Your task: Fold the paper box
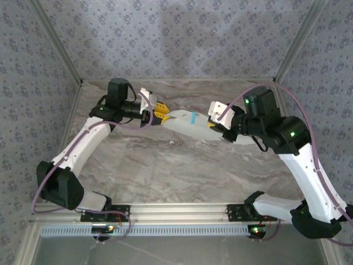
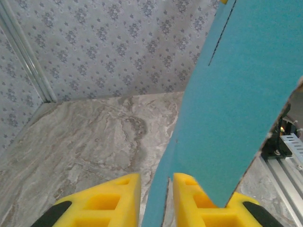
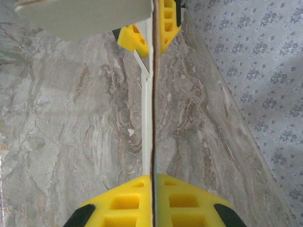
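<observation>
Top view: held paper box aloft over table, near its far side, loose at one end in part-open left gripper and clamped nearer the other by right gripper. Left wrist view: blue face loose between parted yellow fingers. Right wrist view: closed fingers tight on sheet edge, beige flap above.

The paper box hangs like a bar across the far middle, pinched by the right gripper, with the left gripper part open at its left end. Beneath it and nearer, the table offers passage between the two arms. Patterned walls close left, right and far.
</observation>
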You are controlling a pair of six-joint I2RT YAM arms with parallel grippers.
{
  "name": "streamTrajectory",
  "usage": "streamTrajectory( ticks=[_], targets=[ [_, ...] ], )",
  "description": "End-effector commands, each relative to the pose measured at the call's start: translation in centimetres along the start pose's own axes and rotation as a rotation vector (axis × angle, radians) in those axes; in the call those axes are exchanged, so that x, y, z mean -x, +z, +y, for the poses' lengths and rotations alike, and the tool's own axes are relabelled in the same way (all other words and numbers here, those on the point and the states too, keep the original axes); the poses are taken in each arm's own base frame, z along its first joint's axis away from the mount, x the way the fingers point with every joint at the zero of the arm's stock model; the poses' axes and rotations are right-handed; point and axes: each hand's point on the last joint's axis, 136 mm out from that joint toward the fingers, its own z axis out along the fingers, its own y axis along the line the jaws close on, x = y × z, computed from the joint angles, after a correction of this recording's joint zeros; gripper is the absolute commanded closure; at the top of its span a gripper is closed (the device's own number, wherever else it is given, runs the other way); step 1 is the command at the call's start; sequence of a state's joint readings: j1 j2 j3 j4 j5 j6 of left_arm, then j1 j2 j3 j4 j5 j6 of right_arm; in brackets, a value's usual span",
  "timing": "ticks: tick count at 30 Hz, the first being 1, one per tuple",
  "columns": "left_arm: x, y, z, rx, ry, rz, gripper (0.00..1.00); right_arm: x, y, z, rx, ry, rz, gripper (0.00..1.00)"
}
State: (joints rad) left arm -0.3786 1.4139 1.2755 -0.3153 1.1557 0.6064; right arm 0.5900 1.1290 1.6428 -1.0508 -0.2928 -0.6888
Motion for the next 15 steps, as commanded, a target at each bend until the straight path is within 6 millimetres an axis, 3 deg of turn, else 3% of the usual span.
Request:
streamTrajectory(
  ticks=[1,15],
  targets=[
    [1.3,0.2,-0.7,-0.040,0.036,-0.020,0.76,1.2,-0.2,-0.1,0.012,-0.010,-0.031,1.00],
    [0.7,1.4,-0.7,-0.081,0.014,-0.012,0.77,2.6,0.6,-0.3,0.045,-0.013,-0.055,1.00]
  ],
)
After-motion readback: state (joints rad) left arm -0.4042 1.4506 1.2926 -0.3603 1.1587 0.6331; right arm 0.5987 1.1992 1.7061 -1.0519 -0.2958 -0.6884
